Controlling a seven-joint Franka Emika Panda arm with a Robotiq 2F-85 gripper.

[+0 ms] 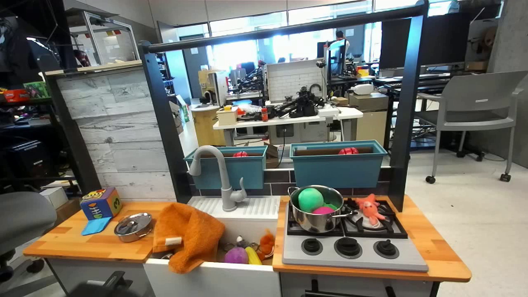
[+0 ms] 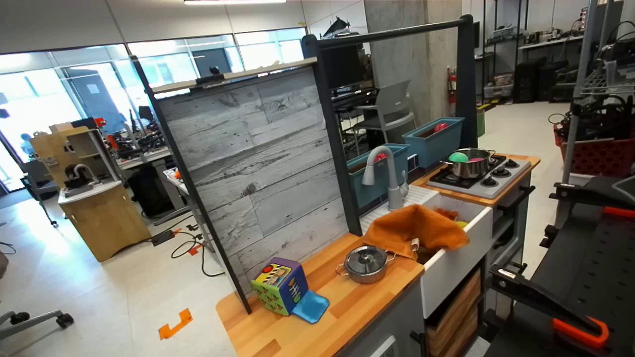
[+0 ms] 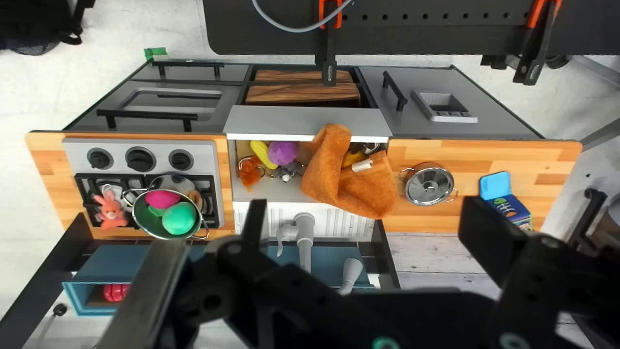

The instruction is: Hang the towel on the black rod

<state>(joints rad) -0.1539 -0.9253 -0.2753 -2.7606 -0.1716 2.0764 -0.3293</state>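
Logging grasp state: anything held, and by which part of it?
Nothing: the hand is open; the orange towel lies over the sink's front edge.

The claw (image 3: pixel 363 211) is dark and out of focus in the wrist view; beyond it, the counter (image 3: pixel 540 169) is fairly sharp under bright, even light. In both exterior views, windows (image 1: pixel 233 57) glare nearly white.

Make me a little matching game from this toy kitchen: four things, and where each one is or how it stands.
Things
1. Towel
2. Green ball
3. Black rod
4. Claw

Places or states
A. Inside a metal pot
B. Wide open
C. Draped over the front edge of the sink
D. Across the top of the frame

Pairs: 1-C, 2-A, 3-D, 4-B
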